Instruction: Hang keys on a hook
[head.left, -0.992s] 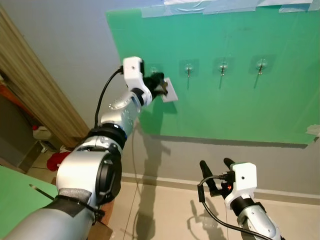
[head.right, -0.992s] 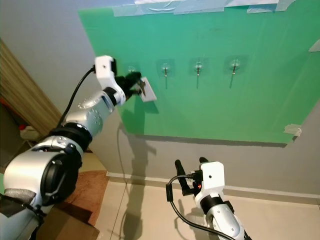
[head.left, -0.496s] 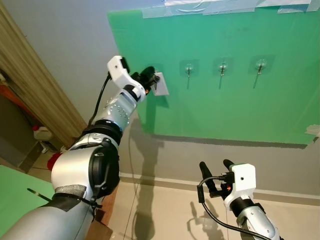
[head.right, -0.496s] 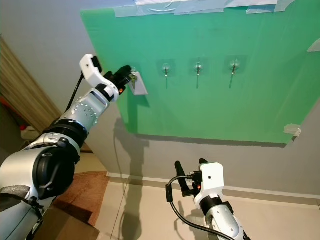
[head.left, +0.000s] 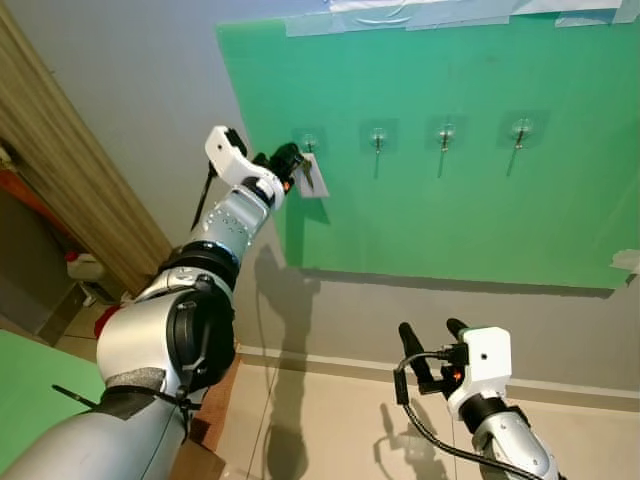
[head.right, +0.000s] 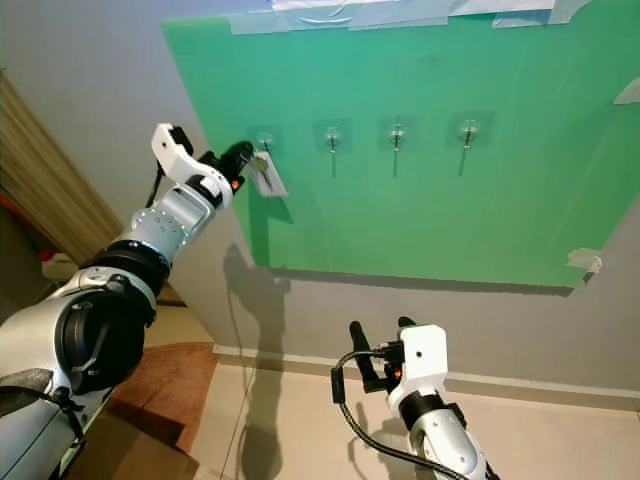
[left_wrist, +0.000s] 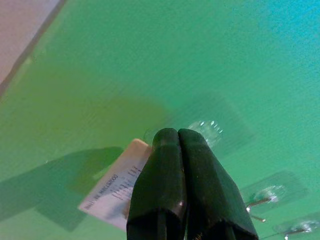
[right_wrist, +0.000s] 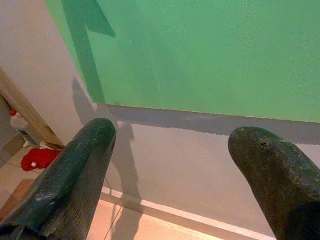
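Observation:
My left gripper (head.left: 294, 158) is raised against the green board (head.left: 450, 220), shut on the keys' ring, and a white paper tag (head.left: 314, 178) hangs from it. It sits just below and left of the leftmost clear stick-on hook (head.left: 309, 142). In the left wrist view the closed fingertips (left_wrist: 170, 142) cover the keys, with the tag (left_wrist: 112, 190) beside them and the hook's base (left_wrist: 207, 129) just past them. Three more hooks (head.left: 446, 134) run to the right. Low down, my right gripper (head.left: 432, 345) is open and holds nothing.
The board is taped to a grey wall (head.left: 130, 90). A wooden door frame (head.left: 70, 180) runs along the left, with a red object (head.left: 112, 318) on the floor near it. Beige floor tiles (head.left: 330, 430) lie below.
My left gripper has shifted left and slightly up along the board with the tag, from right of the leftmost hook to just beside it. The right arm has not moved.

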